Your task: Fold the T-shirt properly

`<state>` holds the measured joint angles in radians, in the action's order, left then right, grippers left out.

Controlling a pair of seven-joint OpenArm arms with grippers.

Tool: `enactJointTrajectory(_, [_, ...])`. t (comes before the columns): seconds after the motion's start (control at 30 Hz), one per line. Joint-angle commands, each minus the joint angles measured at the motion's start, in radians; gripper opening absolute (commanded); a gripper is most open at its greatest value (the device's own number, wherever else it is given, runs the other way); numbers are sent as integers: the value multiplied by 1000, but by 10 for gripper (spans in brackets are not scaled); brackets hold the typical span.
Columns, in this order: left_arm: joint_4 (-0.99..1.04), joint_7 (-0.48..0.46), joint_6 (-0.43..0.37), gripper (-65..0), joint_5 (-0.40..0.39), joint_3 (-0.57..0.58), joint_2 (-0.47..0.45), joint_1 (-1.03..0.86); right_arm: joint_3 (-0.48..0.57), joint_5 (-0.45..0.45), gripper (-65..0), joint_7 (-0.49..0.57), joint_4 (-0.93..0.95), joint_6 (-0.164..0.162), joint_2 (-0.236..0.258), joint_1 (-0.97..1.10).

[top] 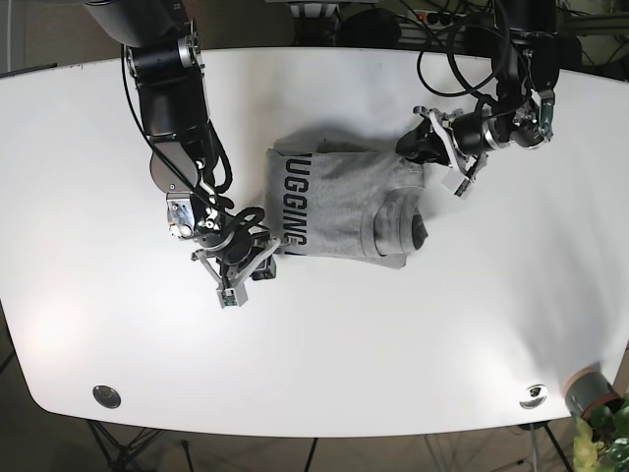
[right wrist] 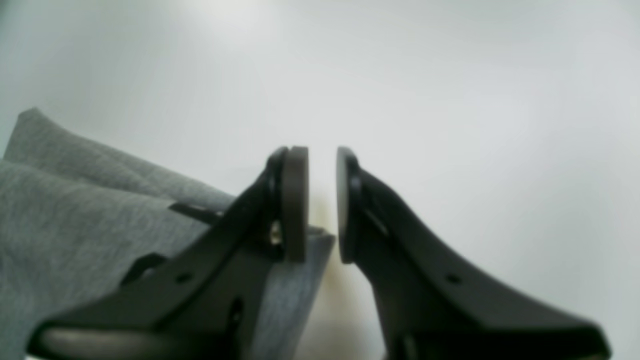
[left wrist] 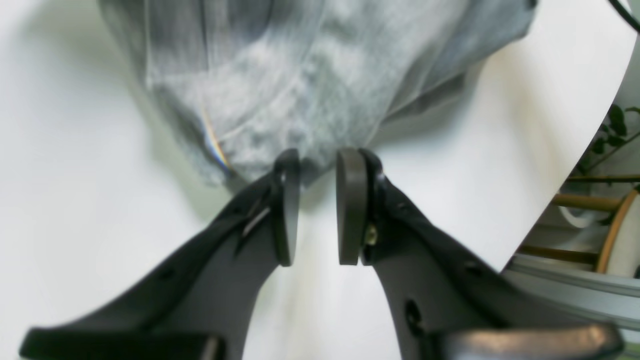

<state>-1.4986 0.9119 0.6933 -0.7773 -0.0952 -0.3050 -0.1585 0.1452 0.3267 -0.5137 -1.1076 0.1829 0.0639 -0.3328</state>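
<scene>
Shirt point(top: 339, 206) lies partly folded on the table point(top: 413, 334) (lettering up). My left gripper point(left wrist: 318, 207) and right gripper point(right wrist: 322, 205) sit at opposite shirt edges, both narrowly parted, gripping nothing.

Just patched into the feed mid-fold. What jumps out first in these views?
The grey T-shirt, partly folded with dark lettering along one edge, lies mid-table on the white table. Both pincers sit at its opposite edges, open: the left pincer at the collar end, the right pincer at the lettered end. In the left wrist view, bunched grey fabric lies just beyond the pads.
</scene>
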Motion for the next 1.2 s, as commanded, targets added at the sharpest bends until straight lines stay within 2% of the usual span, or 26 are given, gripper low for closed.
enactJointTrajectory(0.0, [60,-20,5,-536,-6,-4,11,47,-2,10,-563,42,8,5,0,-29])
enactJointTrajectory(0.1, [115,-20,5,-536,-6,-4,20,86,-2,10,-563,46,19,19,0,-24])
enactJointTrajectory(0.27, [125,-20,5,-536,-6,16,25,135,-2,10,-563,46,13,92,11,8])
enactJointTrajectory(0.37, [125,-20,5,-536,-6,51,23,172,-2,10,-563,46,-9,103,20,28])
enactJointTrajectory(0.53, [174,-20,5,-536,-4,68,22,215,-3,10,-563,46,-68,105,35,80])
enactJointTrajectory(0.7, [316,-20,5,-536,-4,68,20,307,-3,12,-563,46,-159,105,57,149])
enactJointTrajectory(0.8, [404,-20,5,-536,-4,68,20,363,-3,21,-563,46,-203,105,89,183])
enactJointTrajectory(0.9, [462,-21,5,-536,-4,68,22,412,-3,21,-563,43,-259,105,92,223])
enactJointTrajectory(1.17, [519,-109,5,-536,161,68,46,492,-2,18,-563,43,-378,105,90,346])
